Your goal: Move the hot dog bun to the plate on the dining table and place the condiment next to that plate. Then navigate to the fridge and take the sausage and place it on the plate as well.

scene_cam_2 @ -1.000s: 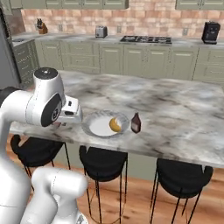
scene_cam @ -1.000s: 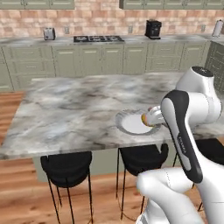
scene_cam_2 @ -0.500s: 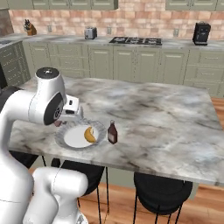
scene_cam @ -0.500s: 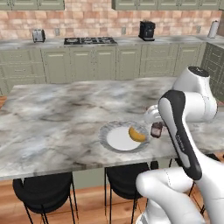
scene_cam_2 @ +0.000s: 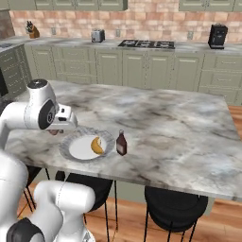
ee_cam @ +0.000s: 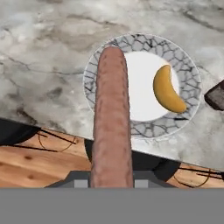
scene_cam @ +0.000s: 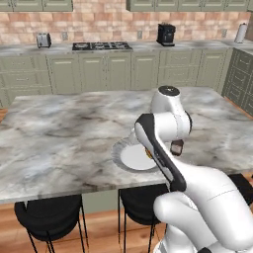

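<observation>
A long reddish-brown sausage (ee_cam: 111, 118) runs up from the bottom of the hand view, and my gripper (ee_cam: 111, 180) is shut on its near end. Its far end hangs over the left rim of the grey-patterned plate (ee_cam: 94, 70). The yellow hot dog bun (ee_cam: 168, 94) lies on the plate's white middle, to the right of the sausage. The dark condiment bottle (ee_cam: 215, 96) stands just off the plate's right side. From the right base view, my gripper (scene_cam_2: 56, 130) hovers at the plate's (scene_cam_2: 66, 144) left edge, with the bun (scene_cam_2: 97, 145) and the bottle (scene_cam_2: 121, 143) beyond it.
The plate (scene_cam: 123, 154) sits near the front edge of the marble dining island (scene_cam: 59, 133), beside the bottle (scene_cam: 176, 147). Black stools (scene_cam: 47, 217) stand under that edge on the wooden floor. Along the back wall run cabinets with a stove (scene_cam_2: 146, 44) and a coffee machine (scene_cam_2: 217, 35).
The base has driven along the island, so the whole scene has shifted in both base views. The gripper keeps its hold on the sausage beside the plate.
</observation>
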